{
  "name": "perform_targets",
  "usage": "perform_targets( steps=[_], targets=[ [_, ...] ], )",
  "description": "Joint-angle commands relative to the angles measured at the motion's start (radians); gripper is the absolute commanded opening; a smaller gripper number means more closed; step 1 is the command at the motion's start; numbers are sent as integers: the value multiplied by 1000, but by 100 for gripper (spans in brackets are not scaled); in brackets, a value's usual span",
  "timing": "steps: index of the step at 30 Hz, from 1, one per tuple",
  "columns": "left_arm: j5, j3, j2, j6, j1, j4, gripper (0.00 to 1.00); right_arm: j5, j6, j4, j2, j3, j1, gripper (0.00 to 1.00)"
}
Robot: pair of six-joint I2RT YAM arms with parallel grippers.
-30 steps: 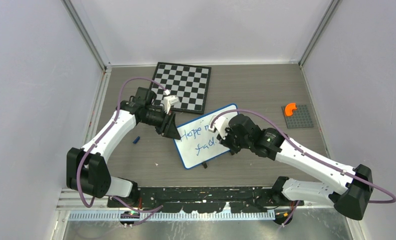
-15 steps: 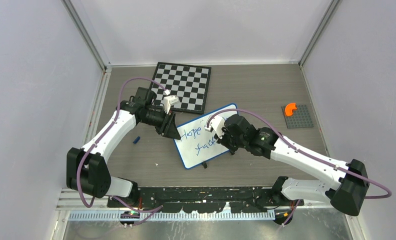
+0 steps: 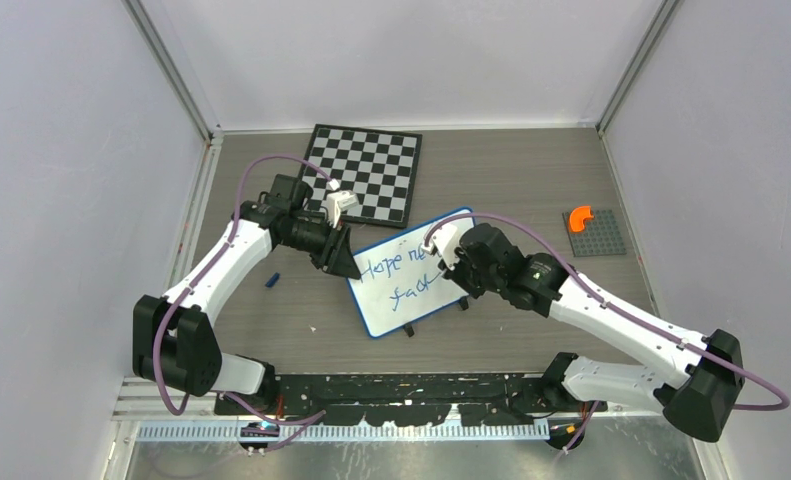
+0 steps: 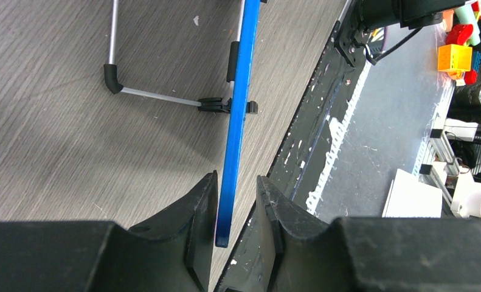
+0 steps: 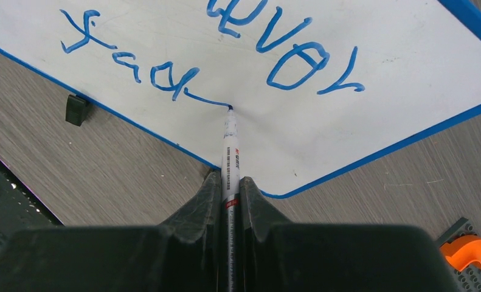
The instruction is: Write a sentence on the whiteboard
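- The whiteboard (image 3: 386, 310) is a smooth white rectangle with a blue rim and rounded corners. It sits mid-table between the two arms, turned on a diagonal, just in front of a chessboard (image 3: 366, 170).
- The left wrist view shows it edge-on as a thin blue strip, propped by a thin metal leg (image 4: 155, 94) with a black tip.
- The sentence (image 3: 379, 267) is loose blue handwriting in two lines. The top line reads "Hope never". The lower line reads "fad", with a thin stroke trailing to the marker tip.
- The right gripper (image 5: 230, 179) has its matte black fingers closed tight on a slim white marker (image 5: 230, 146). The blue tip touches the white surface.
- The left gripper (image 4: 236, 182) has its fingers narrowly parted around the rim at the whiteboard's left corner. The rim sits tight against one finger.
- The table (image 3: 531, 190) is grey with a fine wood grain.
- The chessboard is flat, square and glossy, checkered black and white.
- A curved orange piece (image 3: 578, 217) rests on a grey studded plate (image 3: 599, 238), well to the right.
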Motion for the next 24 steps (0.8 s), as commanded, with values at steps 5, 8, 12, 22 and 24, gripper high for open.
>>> perform_targets(
  steps=[5,8,12,22,24],
  targets=[
    [29,24,3,6,-3,8,31,-43,-4,38,38,61,-1,0],
    [25,18,-4,8,-3,8,31,-57,0,45,45,71,-1,0],
    [25,18,-3,12,-3,8,31,-65,-1,46,56,82,4,0],
    [25,16,0,17,-4,9,31,-73,8,47,80,53,27,0],
    [24,15,0,17,-3,9,31,-68,7,45,77,43,27,0]
  ],
)
